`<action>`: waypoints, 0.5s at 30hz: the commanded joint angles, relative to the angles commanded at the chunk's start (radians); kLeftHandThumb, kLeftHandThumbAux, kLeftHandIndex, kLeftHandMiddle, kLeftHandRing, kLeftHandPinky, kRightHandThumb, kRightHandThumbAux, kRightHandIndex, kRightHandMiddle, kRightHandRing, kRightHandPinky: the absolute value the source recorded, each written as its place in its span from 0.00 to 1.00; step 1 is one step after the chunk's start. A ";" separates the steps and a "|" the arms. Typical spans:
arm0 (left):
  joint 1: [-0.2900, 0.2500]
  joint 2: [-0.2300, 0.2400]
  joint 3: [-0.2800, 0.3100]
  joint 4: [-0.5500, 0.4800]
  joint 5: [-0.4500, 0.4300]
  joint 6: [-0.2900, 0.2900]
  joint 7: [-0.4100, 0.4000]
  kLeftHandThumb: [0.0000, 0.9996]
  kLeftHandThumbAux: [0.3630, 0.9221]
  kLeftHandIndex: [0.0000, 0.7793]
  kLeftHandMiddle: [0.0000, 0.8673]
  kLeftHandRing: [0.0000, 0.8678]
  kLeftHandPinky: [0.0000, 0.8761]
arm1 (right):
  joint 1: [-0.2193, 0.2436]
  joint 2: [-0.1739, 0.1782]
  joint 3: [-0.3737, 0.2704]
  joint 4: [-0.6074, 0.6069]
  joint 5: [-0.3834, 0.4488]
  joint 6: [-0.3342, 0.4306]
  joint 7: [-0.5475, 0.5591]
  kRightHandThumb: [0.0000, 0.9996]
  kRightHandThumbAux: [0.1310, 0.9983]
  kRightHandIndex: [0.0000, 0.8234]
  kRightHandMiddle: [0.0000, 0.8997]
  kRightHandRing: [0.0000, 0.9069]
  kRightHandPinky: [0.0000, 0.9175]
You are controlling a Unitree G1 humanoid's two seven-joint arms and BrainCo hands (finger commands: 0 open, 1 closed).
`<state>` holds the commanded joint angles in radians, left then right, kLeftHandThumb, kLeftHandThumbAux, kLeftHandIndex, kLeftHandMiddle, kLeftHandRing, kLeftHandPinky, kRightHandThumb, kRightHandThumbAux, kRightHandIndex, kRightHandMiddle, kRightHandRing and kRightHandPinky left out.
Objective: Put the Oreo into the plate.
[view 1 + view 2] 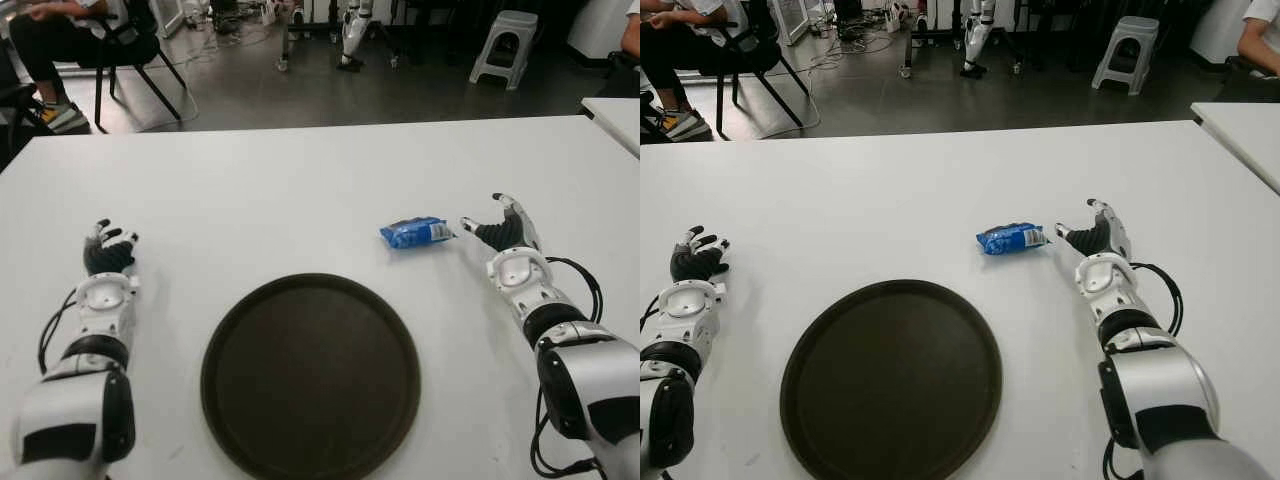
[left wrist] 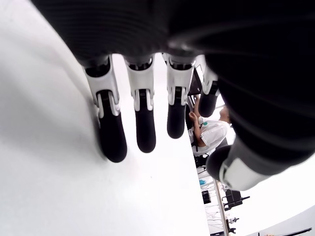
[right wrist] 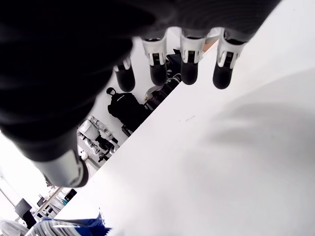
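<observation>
A blue Oreo packet lies on the white table, beyond the right rim of a round dark brown plate that holds nothing. My right hand is just right of the packet, fingers spread and holding nothing, its thumb a short gap from the packet's end. The packet's blue corner shows at the edge of the right wrist view. My left hand shows at the table's left side, left of the plate, with its fingers extended and nothing in them.
A seated person on a black chair, a grey stool and another robot's legs stand on the floor beyond the table's far edge. A second white table is at the far right.
</observation>
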<state>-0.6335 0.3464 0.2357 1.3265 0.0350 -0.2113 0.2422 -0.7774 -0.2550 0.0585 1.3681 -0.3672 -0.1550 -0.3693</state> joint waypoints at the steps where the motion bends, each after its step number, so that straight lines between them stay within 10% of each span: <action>1: 0.000 0.000 0.000 0.000 -0.001 0.000 0.000 0.46 0.54 0.14 0.23 0.27 0.32 | 0.000 0.000 0.000 0.000 0.001 -0.001 0.001 0.30 0.55 0.00 0.00 0.03 0.14; 15: 0.001 -0.001 0.000 -0.001 -0.002 -0.001 -0.002 0.44 0.53 0.12 0.21 0.26 0.31 | 0.001 -0.001 0.000 0.000 0.002 -0.001 0.000 0.30 0.57 0.00 0.00 0.02 0.12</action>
<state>-0.6327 0.3454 0.2360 1.3258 0.0326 -0.2124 0.2400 -0.7767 -0.2557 0.0590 1.3682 -0.3657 -0.1557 -0.3693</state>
